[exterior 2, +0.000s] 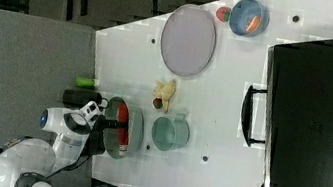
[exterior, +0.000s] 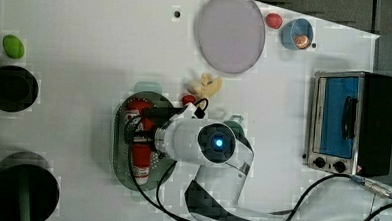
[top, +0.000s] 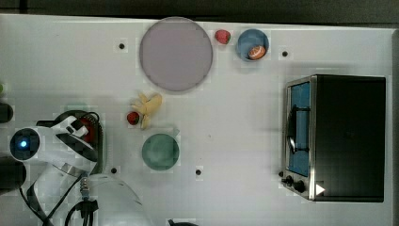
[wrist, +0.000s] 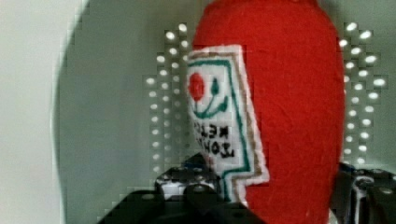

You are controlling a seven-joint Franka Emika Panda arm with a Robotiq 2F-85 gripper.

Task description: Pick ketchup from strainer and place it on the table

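Two fingers (wrist: 187,189) of the tool (wrist: 271,196) flank the ketchup (wrist: 285,107) — clamped or not, unclear — in the strainer (wrist: 116,116).

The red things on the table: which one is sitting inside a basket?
The ketchup, the long red bottle with a white label, lies in the green strainer. The two small round red fruits sit on the bare table.

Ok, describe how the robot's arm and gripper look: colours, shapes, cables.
The arm is glossy white with rounded, bulbous segments and dark bands at the joints. A round blue light glows on one segment. Black cables loop alongside it. The gripper is black, with blocky fingers showing small screws.
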